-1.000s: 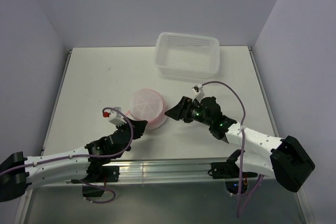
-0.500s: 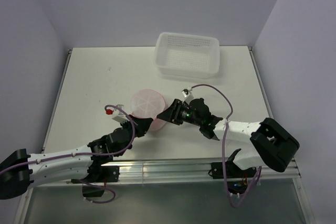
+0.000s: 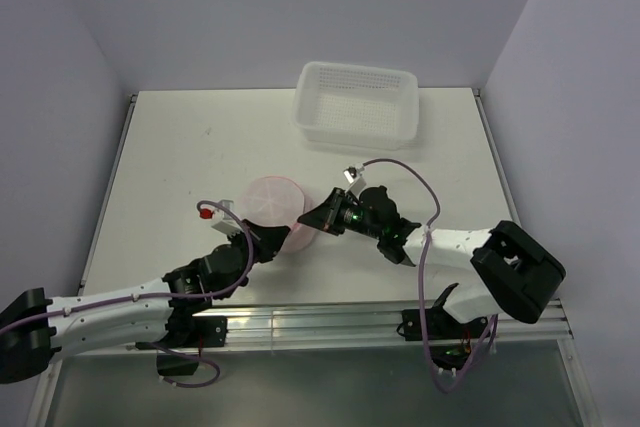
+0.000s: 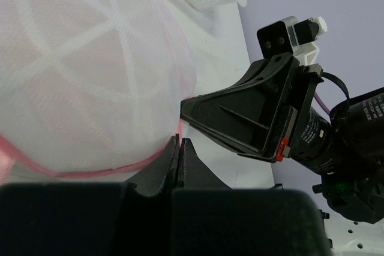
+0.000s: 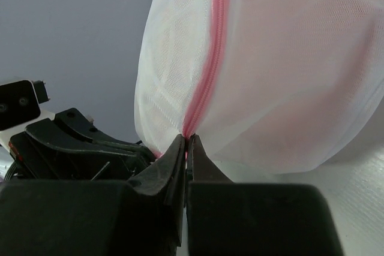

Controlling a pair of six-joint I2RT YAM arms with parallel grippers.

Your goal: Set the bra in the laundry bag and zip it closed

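Zipping step, by my read: bag point(image 3: 275, 202) sits near the middle of the desk, well apart from the basket point(image 3: 357, 102) at the far edge. Pink shows through the mesh, so the bra point(image 5: 300, 82) looks to be inside. Left fingers point(image 4: 171, 160) are pressed together, pinching the bag's pink rim on its near-right side. Right fingers point(image 5: 171, 166) are also closed tight, tips right on the zip point(image 5: 210, 70) line at the bag's right side; can't tell if the pull tab is actually caught. To do it well: left anchors the rim taut, right drags along the rim's curve, low and slow, without lifting the bag or snagging mesh.
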